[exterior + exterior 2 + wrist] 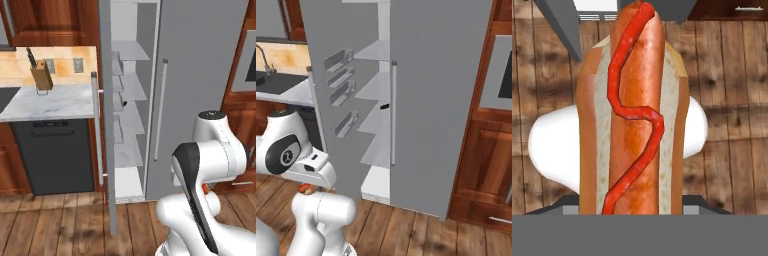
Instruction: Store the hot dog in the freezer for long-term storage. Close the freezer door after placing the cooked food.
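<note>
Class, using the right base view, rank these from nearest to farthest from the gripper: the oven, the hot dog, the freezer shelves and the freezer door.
1. Hot dog: held in the jaws of the gripper, low on the left.
2. Freezer door: open, just beyond the hand.
3. Freezer shelves: behind the door, centre.
4. Oven: far right, past the fridge.

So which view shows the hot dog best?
The hand view: the hot dog fills its centre, bun, sausage and red topping plain. The right base view gives a reddish sliver under the arm; the left base view too shows only a small orange-red sliver, beside the arm.
</note>
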